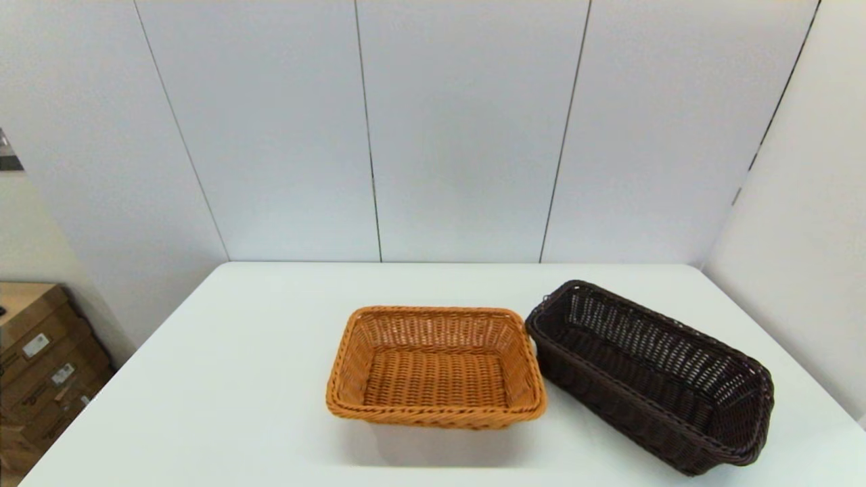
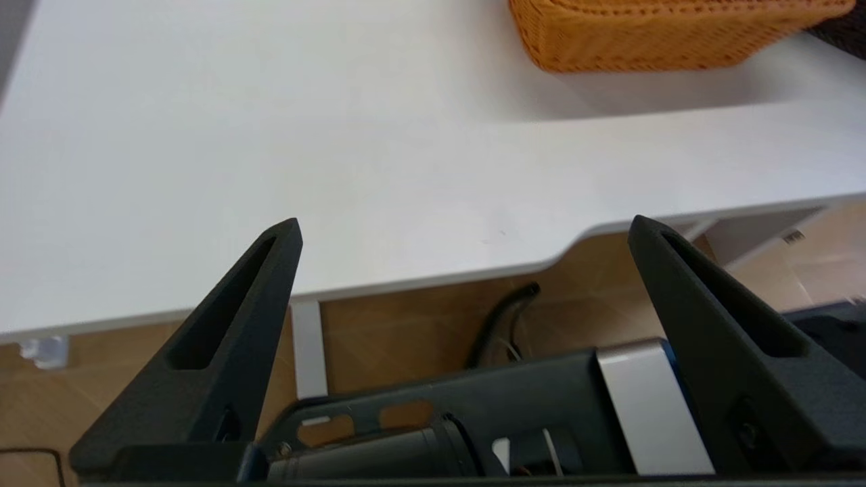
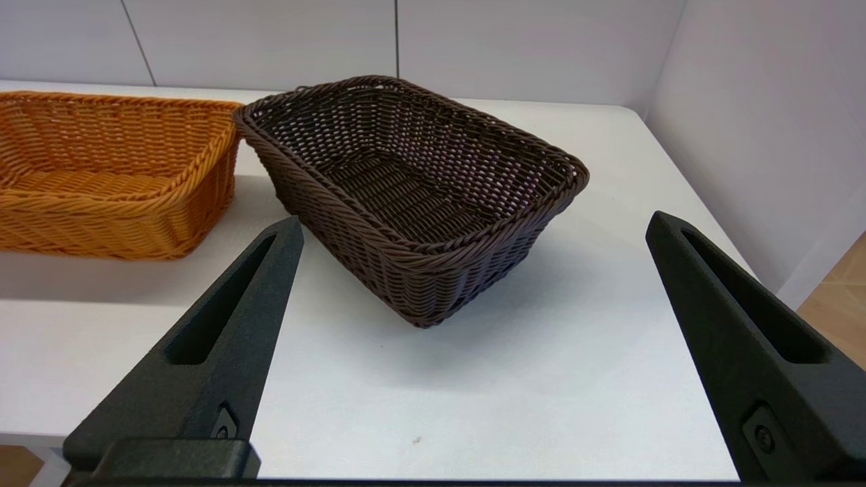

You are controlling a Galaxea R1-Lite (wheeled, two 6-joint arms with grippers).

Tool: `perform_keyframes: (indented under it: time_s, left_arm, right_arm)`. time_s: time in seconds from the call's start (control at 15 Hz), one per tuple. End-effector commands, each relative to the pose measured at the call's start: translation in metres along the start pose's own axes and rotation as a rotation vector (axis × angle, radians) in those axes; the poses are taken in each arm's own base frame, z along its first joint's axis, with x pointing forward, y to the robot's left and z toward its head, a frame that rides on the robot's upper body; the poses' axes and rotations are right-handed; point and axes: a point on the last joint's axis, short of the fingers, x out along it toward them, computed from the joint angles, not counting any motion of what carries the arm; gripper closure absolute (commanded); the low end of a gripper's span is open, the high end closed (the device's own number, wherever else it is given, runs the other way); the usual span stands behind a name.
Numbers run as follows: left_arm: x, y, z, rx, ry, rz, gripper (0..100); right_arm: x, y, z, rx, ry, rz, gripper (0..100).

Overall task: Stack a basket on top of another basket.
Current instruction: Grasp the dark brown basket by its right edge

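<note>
The dark brown basket (image 1: 653, 375) sits at an angle on the right of the white table (image 1: 223, 379), its corner close to the orange-tan basket (image 1: 436, 365) at the centre. Both stand upright and hold nothing. The right wrist view shows the dark brown basket (image 3: 413, 196) a short way ahead of my open right gripper (image 3: 473, 226), with the orange-tan basket (image 3: 111, 176) beside it. My left gripper (image 2: 463, 226) is open and raised by the table's near edge, and the orange-tan basket (image 2: 670, 34) lies far beyond it. Neither arm shows in the head view.
Pale wall panels (image 1: 460, 128) close off the back and right of the table. Cardboard boxes (image 1: 40, 365) stand on the floor to the left. A wide bare stretch of table (image 2: 270, 135) lies left of the baskets.
</note>
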Motion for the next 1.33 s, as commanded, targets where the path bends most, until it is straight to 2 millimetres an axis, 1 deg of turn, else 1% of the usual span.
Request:
perform_keyframes:
  time_s: [0.07,0.27,0.47,0.6,0.73,0.87,1.07,1.33]
  left_arm:
    - [0.004,0.003,-0.016,0.051,-0.089,0.033,0]
    - [0.006,0.004,-0.015,0.056,-0.115,0.087,0]
    - [0.018,0.008,-0.011,0.081,-0.234,0.148,0]
    - [0.031,0.013,-0.017,0.151,-0.281,0.205,0]
    - [0.039,0.015,-0.021,0.176,-0.332,0.218,0]
    - [0.041,0.015,-0.02,0.175,-0.371,0.221,0]
    - [0.041,0.015,-0.02,0.141,-0.374,0.218,0]
    - [0.041,0.016,-0.02,0.141,-0.374,0.219,0]
  right_arm:
    - [0.0,0.0,0.0,-0.001,0.001,0.001,0]
    - [0.0,0.0,0.0,-0.001,0.001,0.001,0]
    - [0.0,0.0,0.0,-0.001,0.001,0.001,0]
    - [0.0,0.0,0.0,-0.001,0.0,0.001,0]
    - [0.0,0.0,0.0,-0.001,0.001,0.001,0]
    - [0.0,0.0,0.0,-0.001,0.001,0.001,0]
    - [0.0,0.0,0.0,-0.001,0.001,0.001,0]
    - [0.0,0.0,0.0,-0.001,0.001,0.001,0]
